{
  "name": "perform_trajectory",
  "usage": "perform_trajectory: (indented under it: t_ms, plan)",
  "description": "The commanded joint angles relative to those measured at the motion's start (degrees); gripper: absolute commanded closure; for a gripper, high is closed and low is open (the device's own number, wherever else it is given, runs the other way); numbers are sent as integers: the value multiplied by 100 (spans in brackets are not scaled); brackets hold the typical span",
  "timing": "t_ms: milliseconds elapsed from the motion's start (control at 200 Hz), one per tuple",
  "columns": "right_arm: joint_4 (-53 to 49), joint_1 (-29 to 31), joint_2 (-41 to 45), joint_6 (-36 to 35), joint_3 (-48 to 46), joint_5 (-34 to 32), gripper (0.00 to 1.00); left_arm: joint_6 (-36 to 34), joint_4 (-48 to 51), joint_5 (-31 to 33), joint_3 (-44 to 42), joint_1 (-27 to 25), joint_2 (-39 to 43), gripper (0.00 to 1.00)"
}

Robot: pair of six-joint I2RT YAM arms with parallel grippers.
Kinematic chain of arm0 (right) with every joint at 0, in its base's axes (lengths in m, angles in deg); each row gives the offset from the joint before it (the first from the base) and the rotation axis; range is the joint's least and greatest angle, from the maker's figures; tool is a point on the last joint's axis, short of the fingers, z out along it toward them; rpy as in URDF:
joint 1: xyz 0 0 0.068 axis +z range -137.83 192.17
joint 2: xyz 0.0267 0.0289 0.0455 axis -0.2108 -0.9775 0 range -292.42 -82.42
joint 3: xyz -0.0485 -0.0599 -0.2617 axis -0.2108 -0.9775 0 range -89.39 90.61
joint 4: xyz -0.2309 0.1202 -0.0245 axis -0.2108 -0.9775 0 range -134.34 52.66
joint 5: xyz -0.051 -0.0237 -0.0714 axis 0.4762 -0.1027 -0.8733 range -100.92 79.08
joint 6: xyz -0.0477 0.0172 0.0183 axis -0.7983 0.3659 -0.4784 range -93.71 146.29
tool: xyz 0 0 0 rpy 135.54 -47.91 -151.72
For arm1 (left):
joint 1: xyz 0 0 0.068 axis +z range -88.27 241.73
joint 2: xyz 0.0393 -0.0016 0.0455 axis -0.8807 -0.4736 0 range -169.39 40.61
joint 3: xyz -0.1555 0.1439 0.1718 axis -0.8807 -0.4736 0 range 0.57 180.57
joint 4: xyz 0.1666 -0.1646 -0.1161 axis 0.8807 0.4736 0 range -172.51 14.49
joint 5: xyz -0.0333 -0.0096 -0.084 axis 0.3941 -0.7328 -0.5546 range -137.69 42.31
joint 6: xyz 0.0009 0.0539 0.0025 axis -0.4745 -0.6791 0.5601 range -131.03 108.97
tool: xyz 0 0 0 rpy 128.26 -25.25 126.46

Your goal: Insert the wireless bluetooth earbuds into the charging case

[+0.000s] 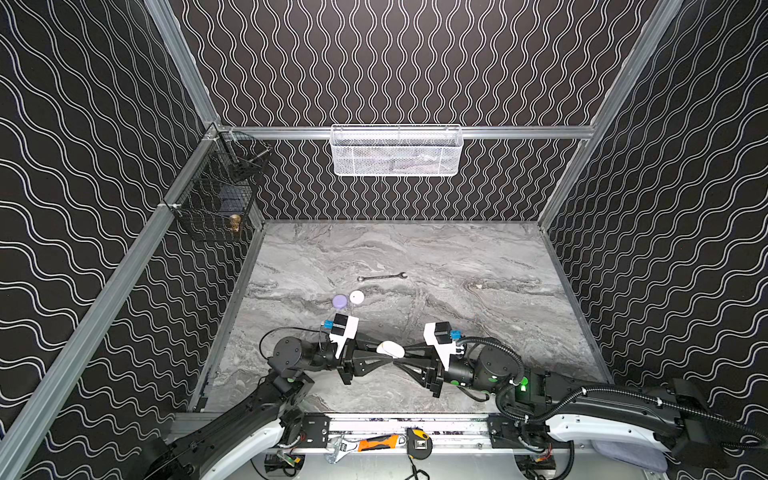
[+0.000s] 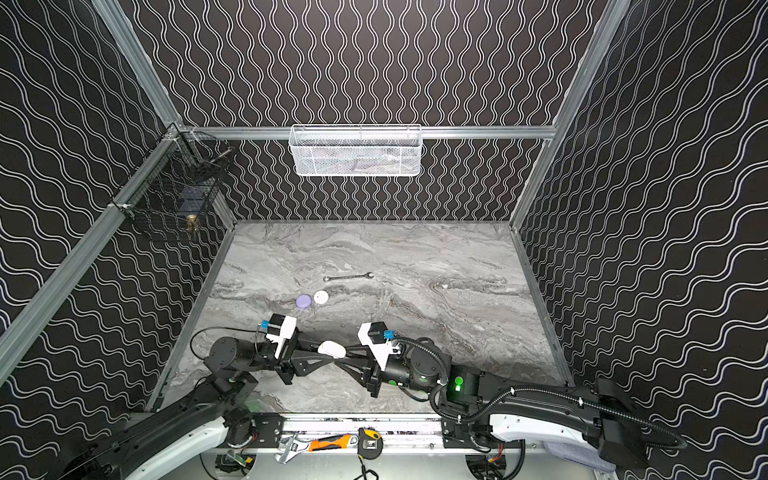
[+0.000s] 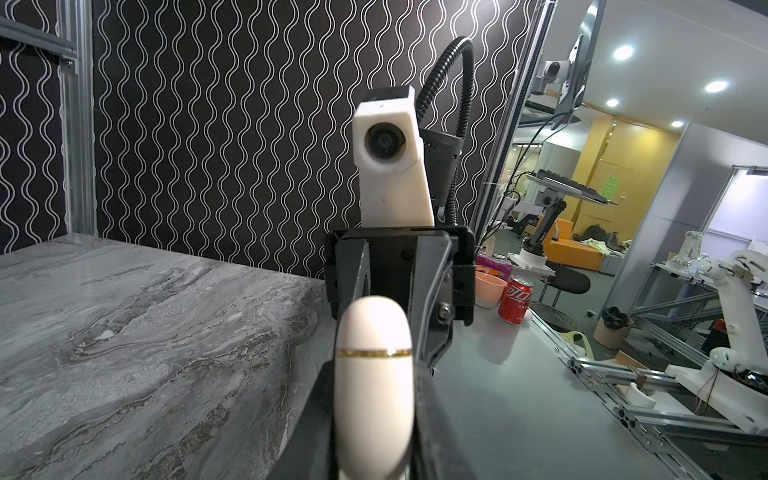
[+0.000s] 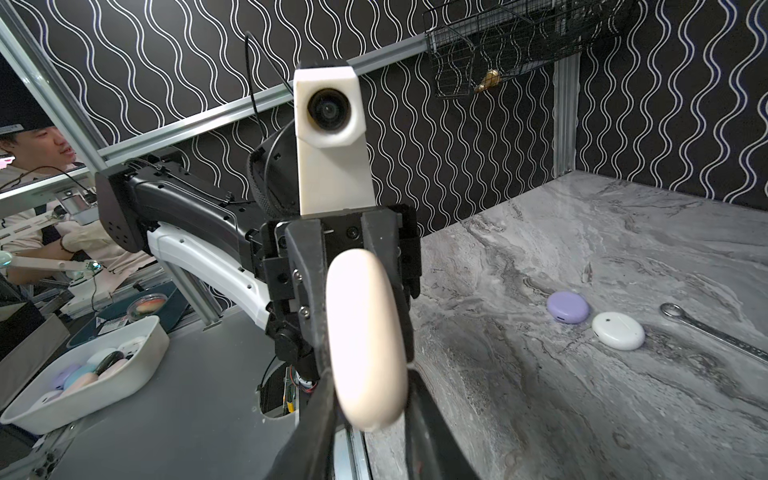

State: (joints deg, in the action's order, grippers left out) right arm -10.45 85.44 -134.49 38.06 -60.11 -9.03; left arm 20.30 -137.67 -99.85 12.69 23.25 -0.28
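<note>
1. Charging case (image 1: 390,349), cream, lid shut: held above worktop (image 1: 457,257) between both hands, likely for opening.
2. Left hand (image 1: 384,354) clenched on it; right hand (image 1: 405,358) flanking it, grip unclear.
3. Earbuds: none visible.

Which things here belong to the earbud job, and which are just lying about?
Job: cream case, gripped by left gripper and right gripper; lavender case; white case.
Lying about: wrench; white mesh basket; black wire basket.

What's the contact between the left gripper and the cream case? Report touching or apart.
Touching. The right wrist view shows the left gripper shut on the cream case, with its black fingers pressed against both sides of the case.
</note>
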Motion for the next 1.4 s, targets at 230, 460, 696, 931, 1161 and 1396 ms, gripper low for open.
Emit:
perform_trajectory:
  t_ms: [230, 460, 696, 931, 1161, 1396]
  plan:
    - [199, -26, -33, -207, 114, 66, 91, -268, 697, -199, 150, -36, 273, 100]
    - [-488, -39, 247, -550, 148, -54, 94, -931, 2455, -111, 617, -36, 423, 67]
    - [-1322, -47, 390, -800, 219, -311, 98, -1713, 3424, 185, 714, -316, 487, 54]
    - [-1600, -64, 440, -866, 260, -660, 99, -1993, 3811, 384, 790, -407, 467, 83]
    - [-1841, -384, 398, -88, 300, -1993, 73, -2061, 3976, 1862, 850, -407, -75, 88]
    - [-2563, -656, 447, 702, 289, -1821, 57, -1652, 4646, 4097, 1045, 88, -73, 46]
